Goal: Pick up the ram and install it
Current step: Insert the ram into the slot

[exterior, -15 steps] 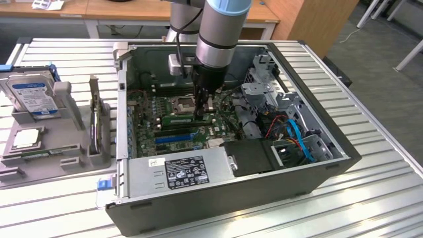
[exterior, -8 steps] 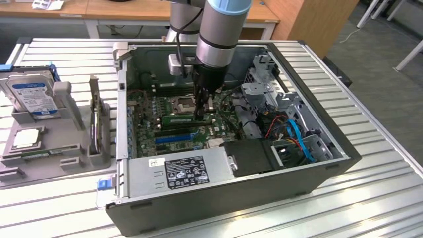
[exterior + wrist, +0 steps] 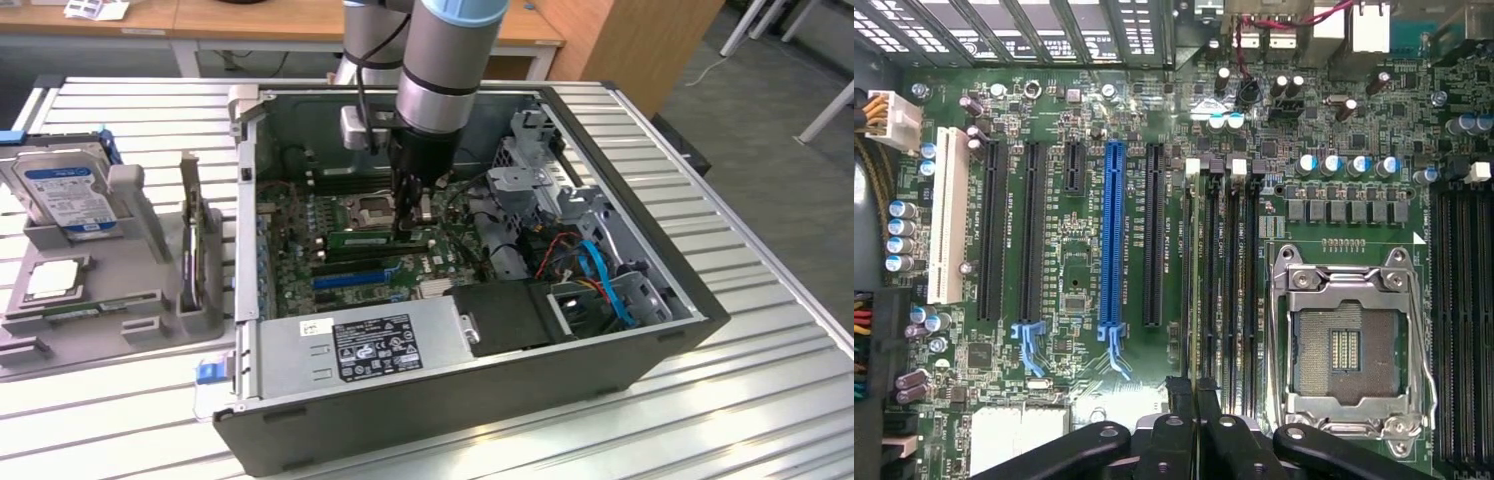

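The ram (image 3: 360,240) is a thin green stick standing on edge in a memory slot of the motherboard (image 3: 287,250), inside the open computer case (image 3: 467,400). In the wrist view the ram (image 3: 1191,260) shows edge-on as a narrow line in the slot nearest the long black expansion slots. My gripper (image 3: 408,222) reaches straight down into the case at one end of the stick. Its black fingers (image 3: 1179,400) are closed on the stick's top edge, and the gripper (image 3: 1194,395) is shut.
An open CPU socket (image 3: 1349,345) lies beside the memory slots, and a blue expansion slot (image 3: 1114,240) lies on the other side. The power supply (image 3: 360,345) and drive cage with cables (image 3: 587,270) crowd the case. A grey tray (image 3: 80,330) holds a hard drive (image 3: 67,190) and an upright card (image 3: 200,250).
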